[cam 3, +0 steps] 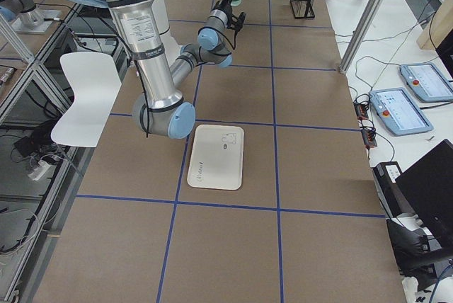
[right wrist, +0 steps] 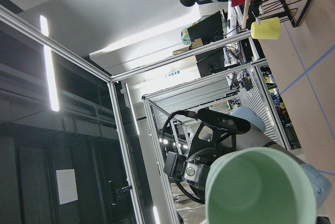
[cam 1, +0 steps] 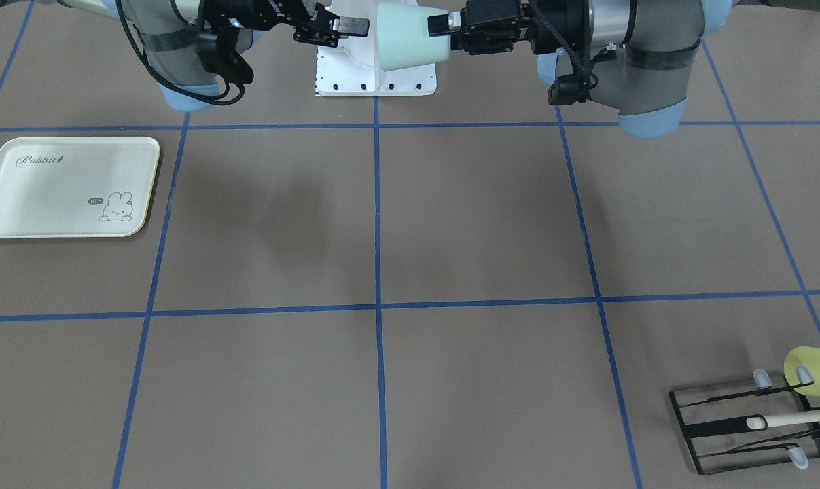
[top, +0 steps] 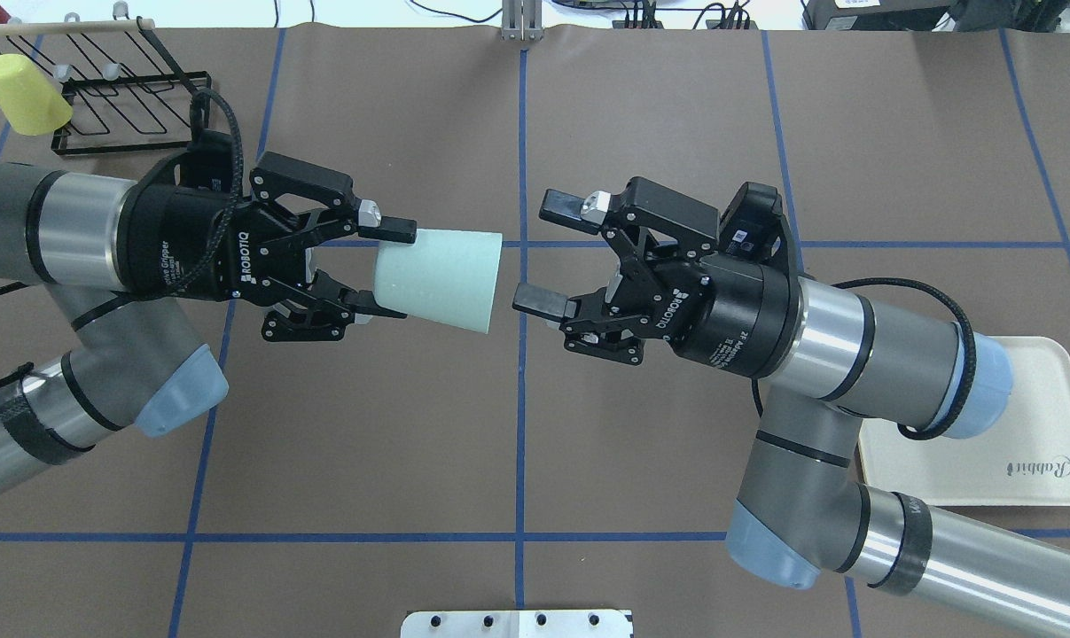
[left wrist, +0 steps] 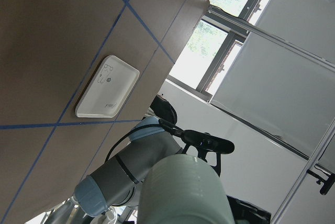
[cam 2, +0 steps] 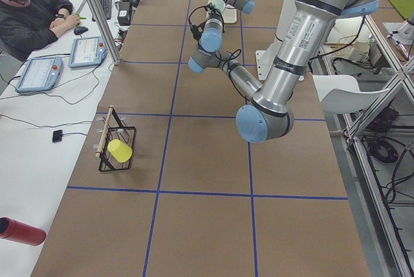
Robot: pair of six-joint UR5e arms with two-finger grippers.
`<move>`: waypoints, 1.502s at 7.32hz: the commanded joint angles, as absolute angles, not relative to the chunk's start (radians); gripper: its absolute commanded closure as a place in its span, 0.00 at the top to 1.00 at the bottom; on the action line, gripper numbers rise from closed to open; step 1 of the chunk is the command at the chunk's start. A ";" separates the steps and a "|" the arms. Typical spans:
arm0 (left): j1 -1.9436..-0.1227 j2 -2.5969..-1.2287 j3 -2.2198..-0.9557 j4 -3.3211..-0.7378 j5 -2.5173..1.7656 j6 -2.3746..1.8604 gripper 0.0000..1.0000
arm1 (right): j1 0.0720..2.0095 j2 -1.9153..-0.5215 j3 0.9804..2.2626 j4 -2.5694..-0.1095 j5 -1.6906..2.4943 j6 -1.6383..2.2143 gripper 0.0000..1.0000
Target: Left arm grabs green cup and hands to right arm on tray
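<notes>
1. Two arms, left arm [top: 65,226] and right arm [top: 863,341], face each other across the cup [top: 437,276].
2. Tray [top: 1031,425]: well beyond the cup's mouth side, under the right arm.
3. Left gripper [top: 384,270] clenches the cup's base; right gripper [top: 545,255], spread wide, sits just off its rim, not touching.
4. Cup: held aloft, axis level, mouth toward the right gripper.

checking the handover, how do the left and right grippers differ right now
The left gripper is shut on the green cup at its narrow base; the right gripper is open and holds nothing. The left gripper carries the cup lying sideways, mouth toward the right gripper, whose fingertips are short of the rim, not touching it. Both are black two-finger grippers facing each other.
</notes>
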State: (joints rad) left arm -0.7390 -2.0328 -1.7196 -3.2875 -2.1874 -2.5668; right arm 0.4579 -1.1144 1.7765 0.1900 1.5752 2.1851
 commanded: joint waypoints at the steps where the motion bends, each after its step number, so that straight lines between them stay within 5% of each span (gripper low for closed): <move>1: -0.738 -2.034 -1.721 -3.287 -2.187 -2.568 0.00 | 0.439 -1.083 1.775 0.144 1.545 2.175 0.98; 5: -0.723 -2.034 -1.729 -3.290 -2.187 -2.577 0.00 | 0.425 -1.081 1.775 0.130 1.532 2.154 0.95; 6: -0.721 -2.031 -1.732 -3.292 -2.189 -2.576 0.00 | 0.422 -1.083 1.776 0.130 1.520 2.154 0.86; 11: -0.719 -2.031 -1.744 -3.298 -2.198 -2.571 0.00 | 0.420 -1.086 1.784 0.130 1.519 2.149 0.85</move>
State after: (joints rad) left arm -0.7203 -2.0300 -1.7410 -3.2978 -2.1976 -2.5717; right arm 0.4213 -1.0845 1.7826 0.1304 1.5175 2.1508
